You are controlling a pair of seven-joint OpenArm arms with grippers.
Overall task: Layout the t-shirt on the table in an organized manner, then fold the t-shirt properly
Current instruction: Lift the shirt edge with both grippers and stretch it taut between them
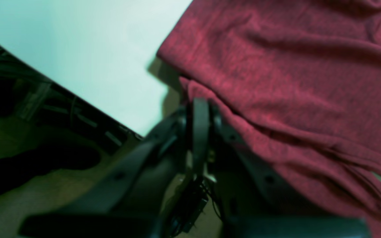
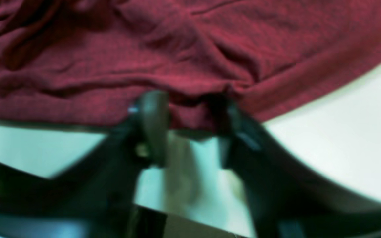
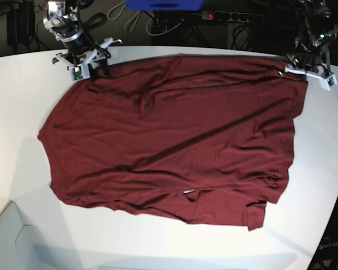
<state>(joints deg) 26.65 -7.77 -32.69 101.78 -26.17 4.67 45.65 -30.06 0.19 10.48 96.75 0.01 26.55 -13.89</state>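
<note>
**Mia:** T-shirt (image 3: 174,140) first! It lies spread out on the big white table (image 3: 22,95), and it takes up most of the middle.

**Ben:** The table is smooth and shiny. Its edge is straight. Behind the far edge I see lots of black cables (image 3: 141,19) and a power strip (image 3: 231,17) with a little red light. Something blue (image 3: 163,4) pokes in at the very top.

**Mia:** What does the shirt look like to you?

**Ben:** Dark red, soft, no picture on it. It is mostly flat, but long wrinkles run across it. The near edge is bumpy and folded over in one spot. One far corner sits by each arm.

**Mia:** What are the arms doing?

**Ben:** The left gripper (image 1: 199,109) is at the far corner on the right side of the base view. Its jaws are squeezed together, right at the edge of the cloth. I think it is pinching the shirt there.

**Mia:** And the other one?

**Ben:** The right gripper (image 2: 190,109) is at the other far corner. Its two fingers sit on the shirt's edge with a gap between them. That view is blurry, so I cannot tell if it has hold of the cloth.
</note>
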